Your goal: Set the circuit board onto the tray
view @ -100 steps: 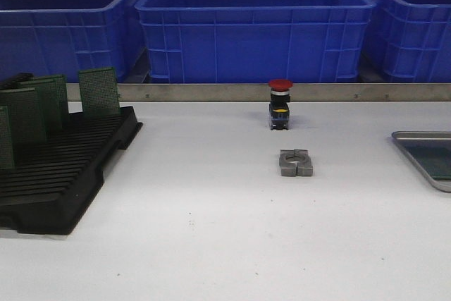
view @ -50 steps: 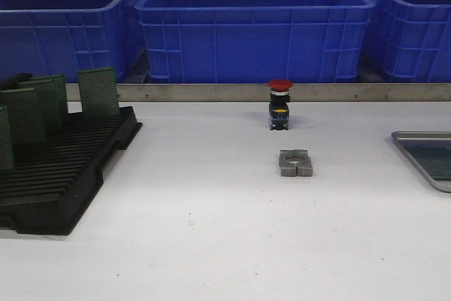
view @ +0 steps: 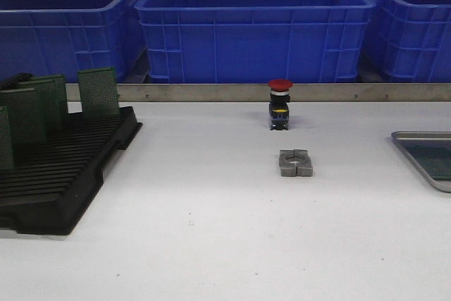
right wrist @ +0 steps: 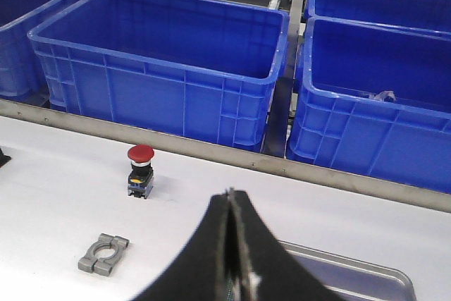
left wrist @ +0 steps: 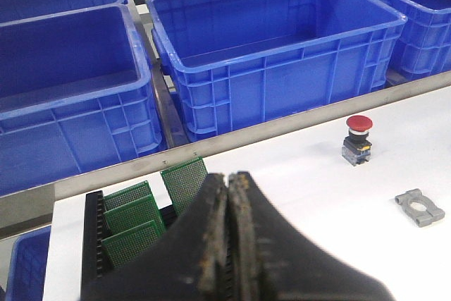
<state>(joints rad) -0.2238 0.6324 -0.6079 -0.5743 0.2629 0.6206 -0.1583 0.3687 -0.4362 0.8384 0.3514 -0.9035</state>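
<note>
Seen from each wrist, the left gripper [left wrist: 227, 195] and the right gripper [right wrist: 230, 211] had their jaws pressed closed on nothing, and neither arm showed in the front view.

Taking the small grey metal clamp block [view: 295, 163] as landmark on the white surface [view: 211, 230]: the black slotted plastic rack [view: 63, 174] lay well to its left, with the thin green perforated circuit boards [view: 98, 91] standing upright in its slots. The shallow silvery-grey metal tray [view: 416, 147] lay well to its right, cut by the frame edge, something dark green inside it. Just beyond stood the red-capped push button [view: 280, 103], then the big blue plastic bins [view: 254, 26].

Closed jaws could have knocked a board over; neighbouring boards stood close, so a grasp might have caught two.
</note>
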